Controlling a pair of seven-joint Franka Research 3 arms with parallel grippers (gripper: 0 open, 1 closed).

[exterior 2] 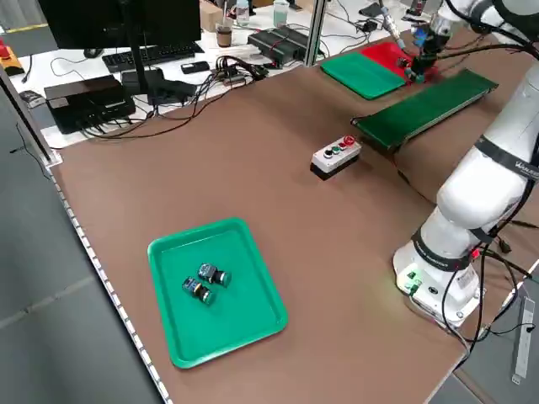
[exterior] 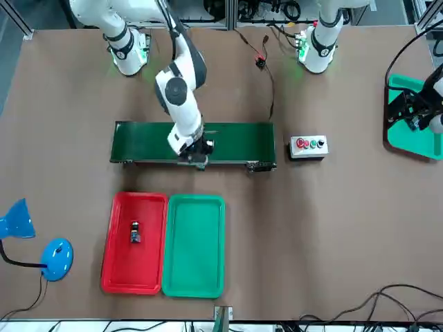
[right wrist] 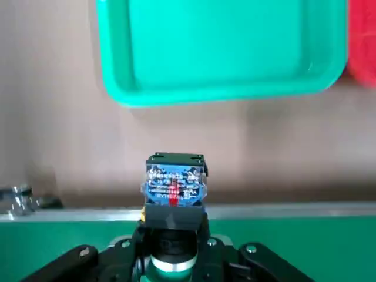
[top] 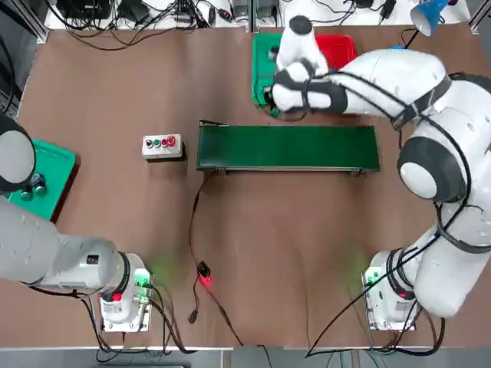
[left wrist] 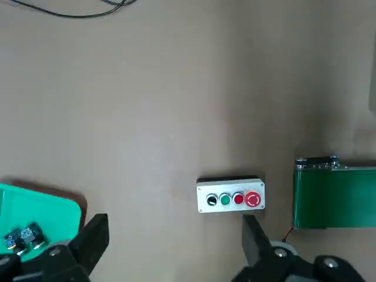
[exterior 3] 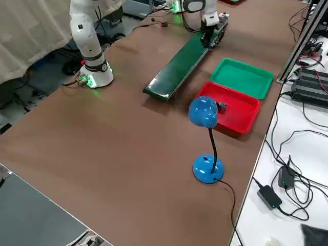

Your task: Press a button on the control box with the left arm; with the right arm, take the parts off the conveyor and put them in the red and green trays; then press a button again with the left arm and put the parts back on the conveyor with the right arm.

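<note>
While both arms stand at the brown table point(top: 307, 230), the scene reads as follows, left to right in the top view.

Left gripper point(left wrist: 176, 247): parked near the table's left edge, above the side tray and well apart from the control box; fingers spread wide, nothing between them.

Side green tray point(exterior 2: 215, 290): at the table's left edge; two small button-switch parts point(exterior 2: 206, 282) lie in it side by side, near its middle.

Control box point(top: 163, 146): just left of the conveyor, apart from it; a row of buttons on its top, the red one nearest the belt.

Conveyor point(top: 288, 147): long dark-green belt across the middle of the table; no loose part lies on the visible belt.

Right gripper point(right wrist: 171, 235): over the far edge of the conveyor, on the side of the two trays; fingers clamped on a part.

Held part point(right wrist: 174, 188): small dark switch block with a blue label and red mark, level between the fingers.

Green tray point(exterior: 194, 245): beyond the conveyor, touching the red tray; nothing in it.

Red tray point(exterior: 135, 277): beside the green one; one small dark part point(exterior: 135, 233) lies near its middle.

Blue desk lamp point(exterior 3: 205, 118): near the red tray, by the table's corner.
</note>
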